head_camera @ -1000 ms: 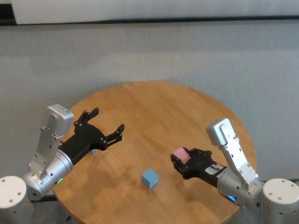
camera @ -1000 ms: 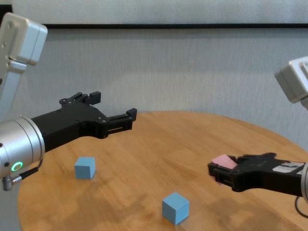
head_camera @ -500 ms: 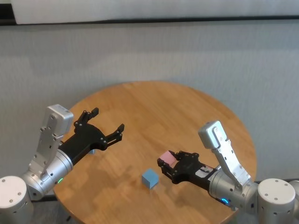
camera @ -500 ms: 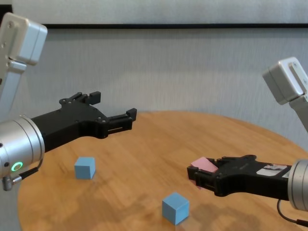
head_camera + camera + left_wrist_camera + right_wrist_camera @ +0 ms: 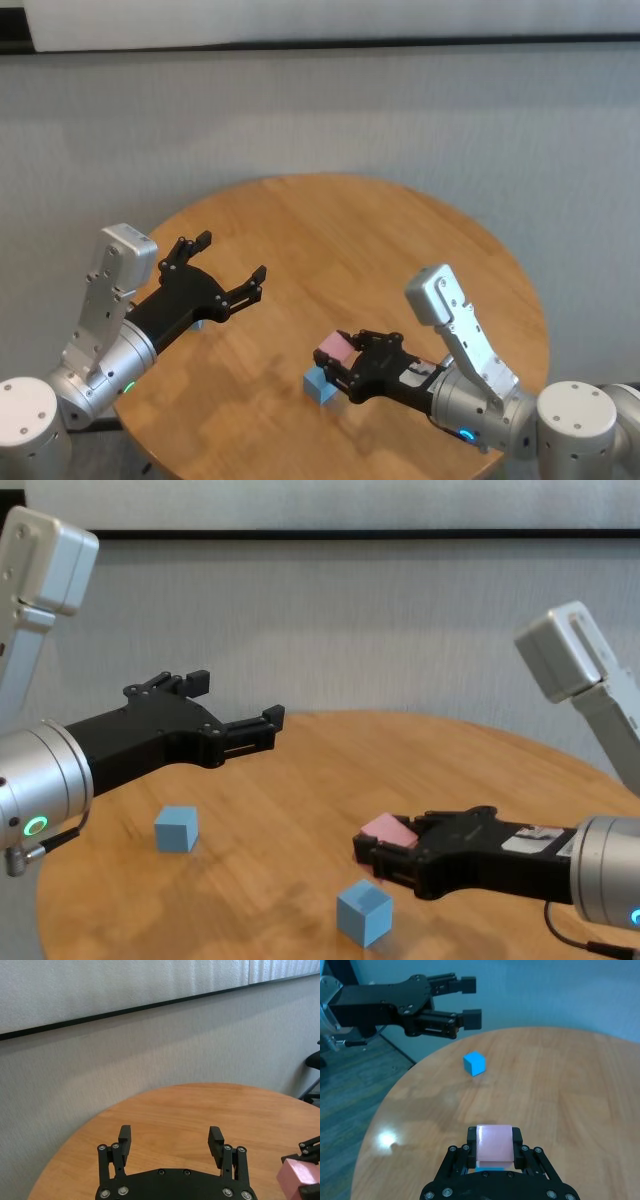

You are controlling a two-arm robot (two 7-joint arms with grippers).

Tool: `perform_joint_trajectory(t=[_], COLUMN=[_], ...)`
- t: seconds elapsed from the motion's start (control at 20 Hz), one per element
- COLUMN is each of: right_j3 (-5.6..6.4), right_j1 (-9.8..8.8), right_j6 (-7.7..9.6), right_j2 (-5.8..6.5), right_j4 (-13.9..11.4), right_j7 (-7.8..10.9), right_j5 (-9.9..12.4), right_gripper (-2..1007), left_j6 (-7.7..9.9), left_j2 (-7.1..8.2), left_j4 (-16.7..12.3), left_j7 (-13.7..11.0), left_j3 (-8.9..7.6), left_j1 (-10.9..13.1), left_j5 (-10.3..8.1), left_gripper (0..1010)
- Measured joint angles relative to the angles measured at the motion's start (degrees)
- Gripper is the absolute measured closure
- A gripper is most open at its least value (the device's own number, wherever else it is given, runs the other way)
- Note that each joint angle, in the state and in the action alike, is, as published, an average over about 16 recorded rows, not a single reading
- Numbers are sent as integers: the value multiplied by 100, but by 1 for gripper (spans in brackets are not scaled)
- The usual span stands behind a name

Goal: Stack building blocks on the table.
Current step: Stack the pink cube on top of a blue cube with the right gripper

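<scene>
My right gripper (image 5: 338,362) (image 5: 375,848) (image 5: 494,1136) is shut on the pink block (image 5: 335,349) (image 5: 388,830) (image 5: 494,1143) and holds it just above a light blue block (image 5: 318,385) (image 5: 364,913) near the table's front. In the right wrist view only a sliver of that blue block (image 5: 487,1167) shows under the pink one. A second light blue block (image 5: 176,829) (image 5: 474,1062) sits on the table (image 5: 340,230) at the left. My left gripper (image 5: 230,262) (image 5: 235,702) (image 5: 170,1139) hovers open above and beyond it, holding nothing.
The round wooden table (image 5: 420,760) fills the work area, backed by a grey wall. Its far half carries no objects. The pink block (image 5: 298,1176) also shows at the edge of the left wrist view.
My right gripper has carried the pink block leftward, from the table's right side to just over the front blue block. The left arm has stayed still.
</scene>
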Motion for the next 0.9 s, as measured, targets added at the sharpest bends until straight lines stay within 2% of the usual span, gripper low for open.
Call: perform_joint_trajectory(t=[0.25, 0.5, 0.9], right_j3=[-163, -270, -280], right_j1=[84, 138, 141], right_j6=[98, 258, 415], right_j2=[9, 10, -25], right_j4=[18, 4, -16], right_j7=[24, -27, -73], right_j5=[-140, -315, -497], right_gripper=[641, 641, 641], left_j6=[0, 0, 0], left_j2=[0, 0, 0], left_j4=[0, 0, 0], left_j7=[0, 0, 0], left_j3=[0, 0, 0], left_j1=[0, 0, 0], left_j5=[0, 0, 0], left_gripper=[9, 9, 8])
